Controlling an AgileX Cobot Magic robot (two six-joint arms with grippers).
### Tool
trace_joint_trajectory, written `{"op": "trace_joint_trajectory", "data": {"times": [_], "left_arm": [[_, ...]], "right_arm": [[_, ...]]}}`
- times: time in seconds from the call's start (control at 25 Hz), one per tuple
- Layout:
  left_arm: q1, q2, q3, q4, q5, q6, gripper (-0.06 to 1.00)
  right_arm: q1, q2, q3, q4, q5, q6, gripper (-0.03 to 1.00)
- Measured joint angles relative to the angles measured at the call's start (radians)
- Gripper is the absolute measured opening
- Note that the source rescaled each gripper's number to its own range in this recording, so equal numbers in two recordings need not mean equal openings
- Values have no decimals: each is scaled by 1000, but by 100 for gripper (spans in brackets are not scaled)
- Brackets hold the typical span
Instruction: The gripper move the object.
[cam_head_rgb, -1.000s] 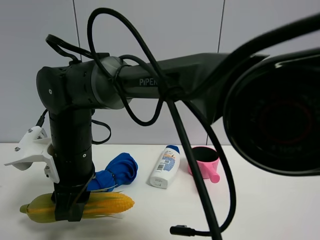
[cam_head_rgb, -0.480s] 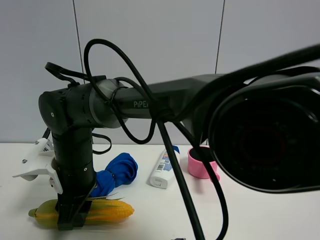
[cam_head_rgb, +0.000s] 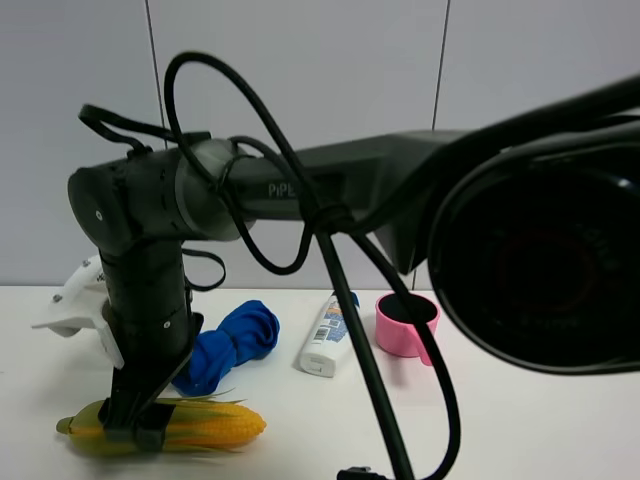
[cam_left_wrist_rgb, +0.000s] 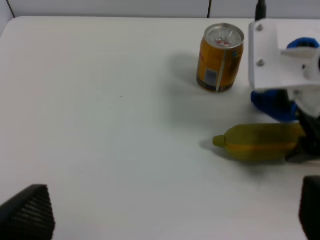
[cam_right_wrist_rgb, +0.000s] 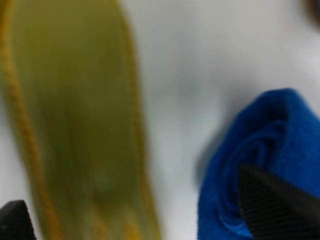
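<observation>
The ear of corn (cam_head_rgb: 215, 425) lies on the white table at the front left, yellow kernels with a green husk end. It also shows in the left wrist view (cam_left_wrist_rgb: 260, 142) and, blurred, in the right wrist view (cam_right_wrist_rgb: 65, 125). My right gripper (cam_head_rgb: 135, 430) reaches across to it, tilted, its black fingers down at the corn's middle. In the right wrist view the right gripper (cam_right_wrist_rgb: 132, 195) is open, with the corn lying between its spread fingers. Its white block (cam_head_rgb: 75, 300) sticks out to the left. My left gripper (cam_left_wrist_rgb: 172, 192) is open and empty, away from the corn.
A blue cloth (cam_head_rgb: 235, 340) lies just behind the corn. A white shampoo bottle (cam_head_rgb: 325, 340) and a pink cup (cam_head_rgb: 400, 330) stand further right. An orange can (cam_left_wrist_rgb: 221, 65) stands beyond the corn. Black cables hang in front of the exterior camera.
The right arm's wrist has tilted and shifted slightly over the corn. The corn slid a little to the right and now rests on the table.
</observation>
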Motion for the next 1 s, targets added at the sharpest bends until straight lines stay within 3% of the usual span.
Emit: {"op": "trace_joint_trajectory", "data": {"times": [0.12, 0.4, 0.6, 0.8, 1.0], "left_arm": [[0, 0, 0, 0, 0, 0, 100], [0, 0, 0, 0, 0, 0, 100], [0, 0, 0, 0, 0, 0, 100], [0, 0, 0, 0, 0, 0, 100], [0, 0, 0, 0, 0, 0, 100]], "right_arm": [[15, -86, 0, -106, -3, 49, 84], [19, -344, 0, -239, -24, 201, 84], [19, -536, 0, -399, 32, 353, 84], [19, -734, 0, -579, 85, 420, 84], [19, -909, -1, -613, 92, 525, 84]]}}
